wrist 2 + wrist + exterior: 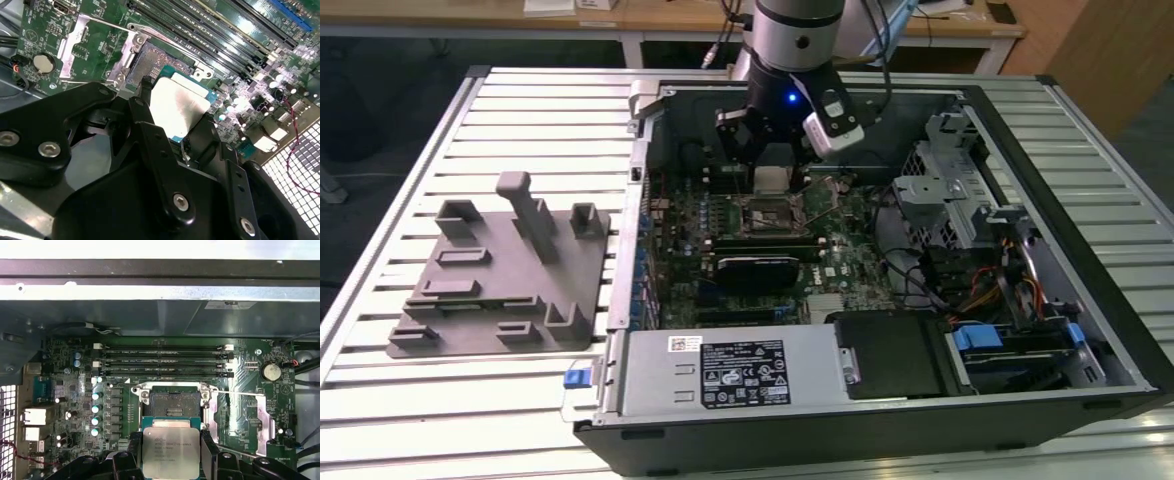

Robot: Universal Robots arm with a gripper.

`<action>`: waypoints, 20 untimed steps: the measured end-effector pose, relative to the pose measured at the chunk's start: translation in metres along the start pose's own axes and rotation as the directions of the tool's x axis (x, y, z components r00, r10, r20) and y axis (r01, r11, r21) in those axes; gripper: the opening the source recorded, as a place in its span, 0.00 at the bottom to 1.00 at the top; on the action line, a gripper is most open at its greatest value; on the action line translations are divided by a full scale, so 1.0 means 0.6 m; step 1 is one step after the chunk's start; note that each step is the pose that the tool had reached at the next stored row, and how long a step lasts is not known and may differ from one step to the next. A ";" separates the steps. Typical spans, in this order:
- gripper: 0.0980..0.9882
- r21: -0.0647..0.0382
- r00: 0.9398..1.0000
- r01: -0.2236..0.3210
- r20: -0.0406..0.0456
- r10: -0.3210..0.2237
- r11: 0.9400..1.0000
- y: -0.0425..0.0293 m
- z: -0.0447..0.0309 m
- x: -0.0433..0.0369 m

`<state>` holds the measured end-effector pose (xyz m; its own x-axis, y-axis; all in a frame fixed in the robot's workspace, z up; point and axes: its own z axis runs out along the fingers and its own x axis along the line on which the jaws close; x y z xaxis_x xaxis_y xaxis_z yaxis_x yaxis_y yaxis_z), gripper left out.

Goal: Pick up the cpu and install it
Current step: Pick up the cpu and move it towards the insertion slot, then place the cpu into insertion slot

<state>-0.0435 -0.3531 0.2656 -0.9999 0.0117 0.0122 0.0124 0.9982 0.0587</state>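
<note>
Gripping the cpu point(170, 452) by two opposite edges, the gripper point(770, 172) hangs just above the open socket point(172, 402) beside the motherboard's point(65, 385) memory slots point(162, 360).

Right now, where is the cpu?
In the first wrist view the cpu sits clamped in the gripper, close to the open socket on the motherboard, inside the computer case.

An open computer case point(854, 440) lay on a slatted metal table point(520, 110), a grey holder block point(500, 290) beside it toward the exterior view's left. Inside, the green motherboard point(75, 390) carried parallel memory slots point(162, 360) and a round coin battery point(271, 372) near them.
</note>
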 end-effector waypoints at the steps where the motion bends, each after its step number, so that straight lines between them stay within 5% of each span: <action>1: 0.50 0.000 1.000 0.000 0.000 0.000 1.000 0.000 0.000 0.000; 13: 0.50 0.000 1.000 -0.001 0.000 0.001 1.000 0.000 0.001 -0.001; 20: 0.50 -0.002 0.992 -0.126 0.007 0.126 0.992 0.000 0.002 -0.001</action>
<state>-0.0430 -0.3530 0.2644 -0.9904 0.1375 0.0121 0.1380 0.9887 0.0589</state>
